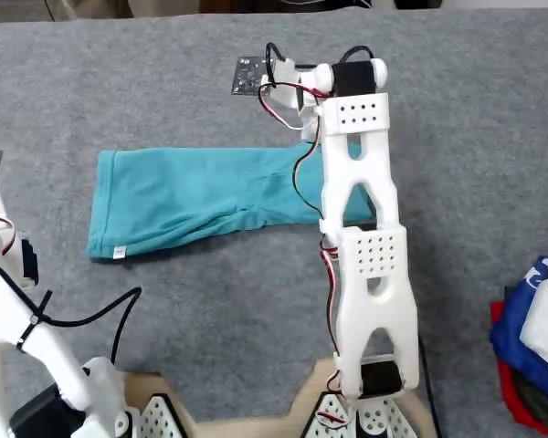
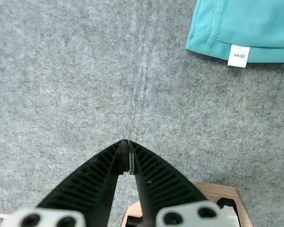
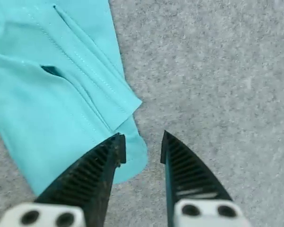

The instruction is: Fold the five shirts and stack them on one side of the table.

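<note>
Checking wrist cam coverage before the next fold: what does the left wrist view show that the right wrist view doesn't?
Left wrist view adds: the left tool shut above the grey felt table cover, a small white tag on the hem of the teal fabric shirt, and a corner of the tan wooden base board. Right wrist view adds: the right tool open above a rounded corner of the shirt, plus its stitched seams. Both: the teal shirt lying on the grey cover.
</note>
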`<state>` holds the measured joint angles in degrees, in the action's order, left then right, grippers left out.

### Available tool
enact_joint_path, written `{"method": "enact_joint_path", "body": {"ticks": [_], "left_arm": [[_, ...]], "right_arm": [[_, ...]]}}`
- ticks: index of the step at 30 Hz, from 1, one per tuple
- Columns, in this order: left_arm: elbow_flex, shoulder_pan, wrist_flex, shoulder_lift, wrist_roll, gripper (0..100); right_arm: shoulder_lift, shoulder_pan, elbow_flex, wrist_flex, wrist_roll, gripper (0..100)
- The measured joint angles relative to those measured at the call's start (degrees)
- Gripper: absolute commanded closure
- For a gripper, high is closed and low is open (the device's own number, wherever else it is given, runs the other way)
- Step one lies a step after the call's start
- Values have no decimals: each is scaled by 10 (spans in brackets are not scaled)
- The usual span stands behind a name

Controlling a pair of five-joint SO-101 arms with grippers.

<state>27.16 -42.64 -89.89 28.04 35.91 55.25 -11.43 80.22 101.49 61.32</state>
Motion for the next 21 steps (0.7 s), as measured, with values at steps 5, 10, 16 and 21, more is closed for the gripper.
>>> {"method": "enact_joint_path", "body": {"ticks": [5,10,16,21], "left_arm": [[0,2,10,0,-19,978],[-1,40,29,-7,-68,879],[-79,120,36,-126,-151,772],[-210,175,37,-283,-197,772]], "right_arm": [[-44,0,-76,0,-35,861],[-167,18,-223,0,-113,861],[-282,67,-427,-1,-150,861],[-305,95,-510,-34,-168,861]]}}
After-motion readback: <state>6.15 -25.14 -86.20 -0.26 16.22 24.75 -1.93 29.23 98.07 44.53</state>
